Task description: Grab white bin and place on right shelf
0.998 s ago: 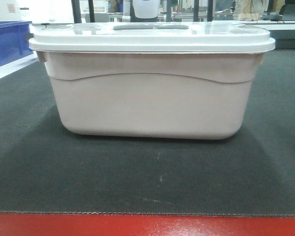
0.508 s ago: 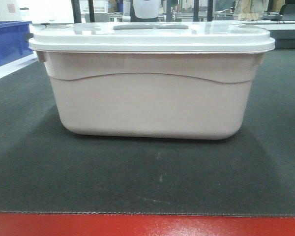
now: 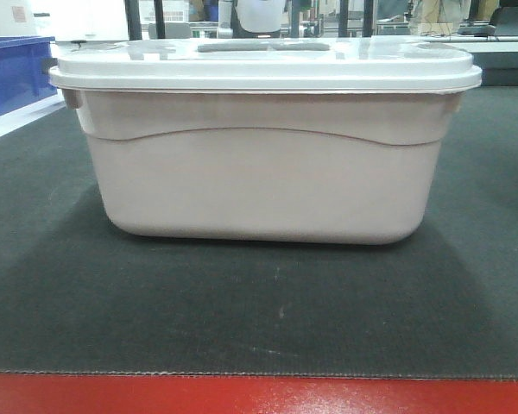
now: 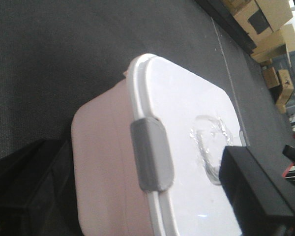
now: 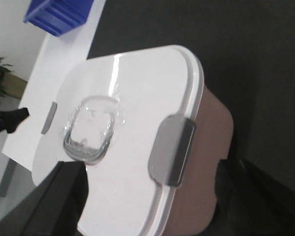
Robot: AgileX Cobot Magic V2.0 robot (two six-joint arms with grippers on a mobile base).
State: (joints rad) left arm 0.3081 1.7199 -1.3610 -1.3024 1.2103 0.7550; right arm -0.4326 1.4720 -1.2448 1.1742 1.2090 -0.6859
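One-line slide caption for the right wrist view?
Lidded white bin on dark mat, grey latch at its near end, blue bin beyond.

Bin (image 3: 259, 185) atop mat (image 3: 268, 315)

No text, label or number is legible in any view.

White bin (image 4: 187, 113) runs off the bottom edge in the 2 wrist views; contents hidden.
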